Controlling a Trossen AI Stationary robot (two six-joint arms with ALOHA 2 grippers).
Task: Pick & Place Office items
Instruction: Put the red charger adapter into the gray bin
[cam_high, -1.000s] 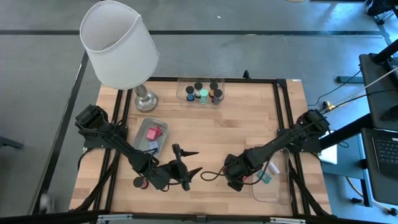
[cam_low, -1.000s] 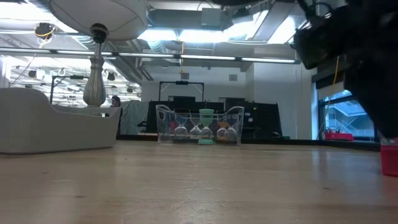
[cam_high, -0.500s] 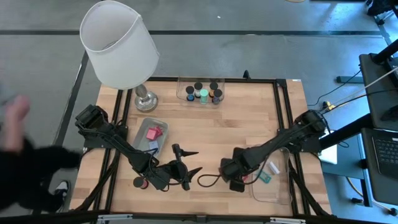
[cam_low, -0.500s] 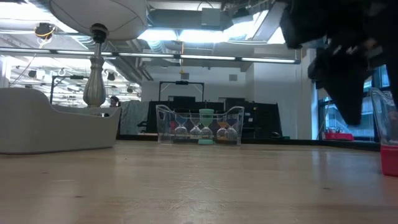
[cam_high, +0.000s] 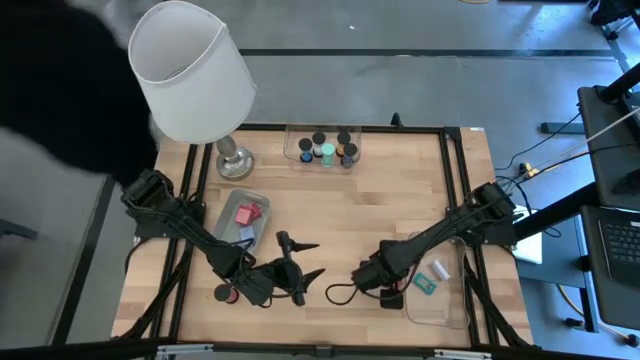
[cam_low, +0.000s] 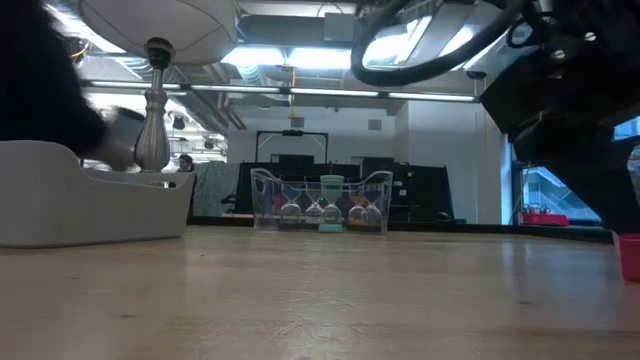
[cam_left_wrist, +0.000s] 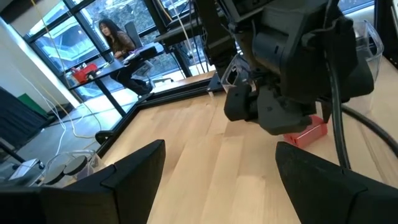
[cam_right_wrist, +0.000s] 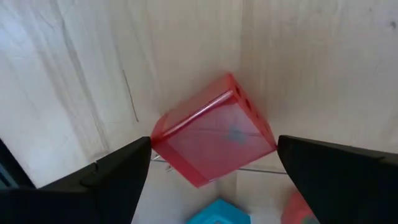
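one red block under the right end effector

we see the right end effector (cam_right_wrist: 211, 180) open above one red block (cam_right_wrist: 214, 130) on the worktop (cam_high: 380, 205) at four o'clock. the left end effector (cam_high: 305, 262), open and empty, waits at seven o'clock.

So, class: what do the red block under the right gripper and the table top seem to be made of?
The red block looks like translucent, glossy plastic: its face shows a pale sheen, and three small round holes sit in one side. The table top looks like pale wood with a matte finish: fine grain lines and a board seam show. The right gripper hangs open over the block.
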